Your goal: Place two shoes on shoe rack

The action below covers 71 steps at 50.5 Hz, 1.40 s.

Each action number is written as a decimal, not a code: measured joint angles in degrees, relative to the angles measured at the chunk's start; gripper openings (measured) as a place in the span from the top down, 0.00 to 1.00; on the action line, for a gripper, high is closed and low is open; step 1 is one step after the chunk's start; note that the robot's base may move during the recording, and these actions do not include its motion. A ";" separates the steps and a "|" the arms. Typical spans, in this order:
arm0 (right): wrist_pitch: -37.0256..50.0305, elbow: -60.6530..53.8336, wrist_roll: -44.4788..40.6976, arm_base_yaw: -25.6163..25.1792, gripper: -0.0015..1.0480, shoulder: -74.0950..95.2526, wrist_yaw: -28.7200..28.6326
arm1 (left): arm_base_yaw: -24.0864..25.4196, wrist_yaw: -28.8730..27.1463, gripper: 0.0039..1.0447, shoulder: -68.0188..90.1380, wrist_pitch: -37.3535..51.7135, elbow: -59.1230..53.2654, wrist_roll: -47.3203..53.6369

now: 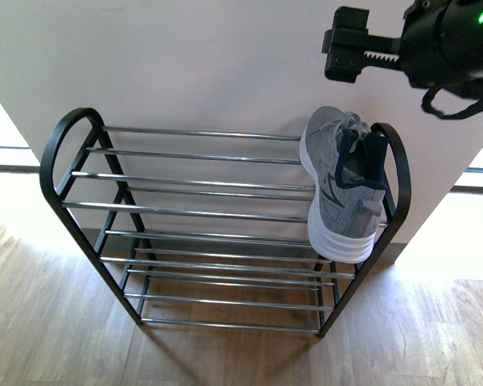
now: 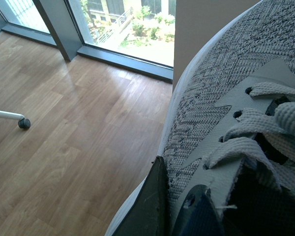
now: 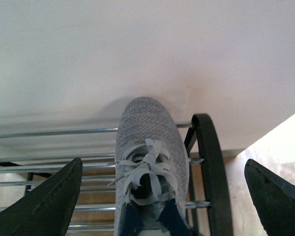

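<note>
Up close, we see our left gripper (image 2: pixel 177 189) clamping one grey knit sneaker (image 2: pixel 211 98); our right gripper (image 1: pixel 344 55) hangs wide open above the other sneaker (image 1: pixel 338 193), on the shoe rack's (image 1: pixel 64 161) top bars.

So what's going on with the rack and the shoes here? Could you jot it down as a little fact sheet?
Rack: low black metal-framed shoe rack with chrome bars, on wood floor, against white wall
Shoe on rack: grey knit sneaker with white sole, top tier, right end, toe toward wall
Second shoe: matching grey knit sneaker, held in left gripper above the floor
Right gripper: open, empty, above the racked sneaker
Left to do: second sneaker onto rack
</note>
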 joint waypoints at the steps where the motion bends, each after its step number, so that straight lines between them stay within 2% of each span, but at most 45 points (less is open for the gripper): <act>1: -0.24 -0.15 -1.95 -0.20 0.09 -0.79 -0.52 | 0.00 0.00 0.99 0.00 0.00 0.00 0.00; 10: -6.38 -3.26 -19.58 -3.78 0.09 -10.86 -9.44 | 0.00 0.00 0.99 0.00 0.00 0.00 0.00; 18: -9.18 -8.76 -34.99 -11.72 0.09 -24.98 -17.51 | 0.00 0.00 0.99 0.00 0.00 0.00 0.00; 25: -9.92 -12.37 -38.93 -18.14 0.09 -33.03 -22.95 | 0.00 0.00 0.99 0.00 0.00 0.00 0.00; 31: -10.73 -18.38 -43.06 -27.32 0.09 -42.58 -29.55 | 0.00 0.00 0.99 0.00 0.00 0.00 0.00; 35: -12.74 -22.27 -43.34 -33.35 0.09 -48.52 -34.53 | 0.00 0.00 0.99 0.00 0.00 0.00 0.00; 38: -13.07 -23.87 -43.34 -35.93 0.09 -51.17 -35.30 | 0.00 0.00 0.99 0.00 0.00 0.00 0.00; 40: -9.11 -25.27 -40.74 -36.76 0.12 -51.76 -38.64 | 0.00 0.00 0.99 0.00 0.00 0.00 0.00; 42: -0.11 -28.94 -34.27 -36.39 0.20 -52.81 -42.36 | 0.00 0.00 0.99 0.00 0.00 0.00 0.00; 46: 8.94 -35.67 -24.85 -33.35 0.35 -56.11 -41.99 | 0.00 0.04 0.99 0.02 0.00 0.00 0.00; 52: 10.25 -41.72 -19.47 -29.31 0.57 -61.35 -37.62 | 0.00 -0.02 0.99 0.00 0.00 0.00 0.00; 63: 9.84 -48.83 -17.44 -22.95 0.97 -69.02 -31.61 | 0.00 0.02 0.99 0.00 0.00 0.00 0.00; 71: 8.20 -51.91 -17.22 -19.82 0.98 -73.59 -28.59 | 0.00 0.00 0.99 0.00 0.00 0.00 0.00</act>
